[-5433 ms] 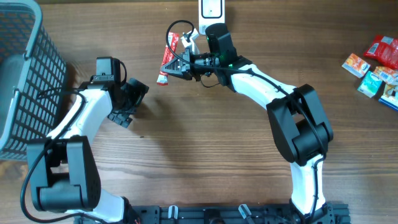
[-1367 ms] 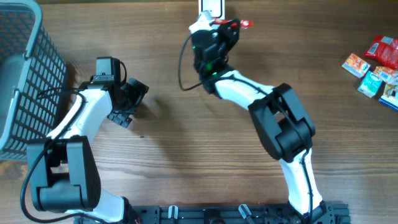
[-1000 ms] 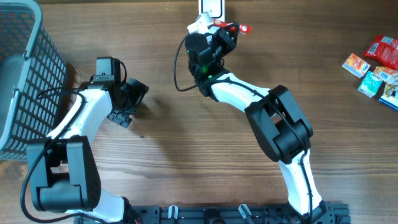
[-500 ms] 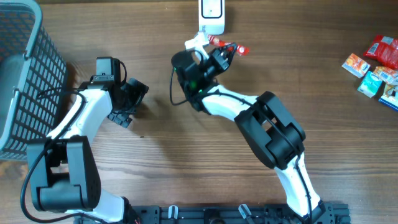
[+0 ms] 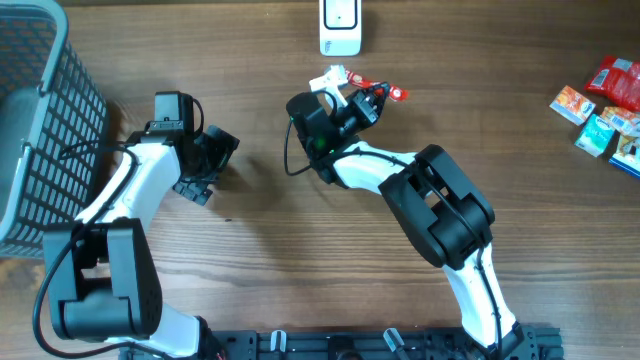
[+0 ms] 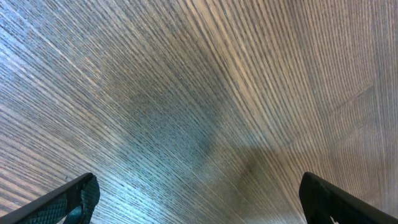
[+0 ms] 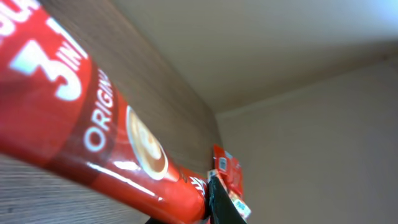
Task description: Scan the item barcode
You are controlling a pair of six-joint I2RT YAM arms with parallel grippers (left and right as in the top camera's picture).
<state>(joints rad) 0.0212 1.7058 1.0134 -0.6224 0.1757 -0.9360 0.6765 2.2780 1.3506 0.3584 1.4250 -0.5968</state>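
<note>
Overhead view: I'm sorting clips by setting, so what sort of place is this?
Probably a mock shop checkout on a wooden table: a white box-shaped barcode scanner at the far edge, a grey mesh basket on the left, and a red coffee-mix sachet held by the right gripper.

Table (image 5: 300,260): wood, fine straight grain, matt to satin. The left wrist view shows a soft bluish sheen across it.
Sachet (image 7: 93,130): red film with white print, smooth and high gloss, with bright highlights along its curve.
Scanner (image 5: 340,25): white plastic, smooth.
Basket (image 5: 75,110): grey open mesh, matt. Plastic or coated wire, cannot tell.
Right arm (image 5: 370,168) and left arm (image 5: 130,180): smooth white shells, slightly glossy; the joints are black and matt.
Packets (image 5: 605,110): shiny printed wrappers.
</note>
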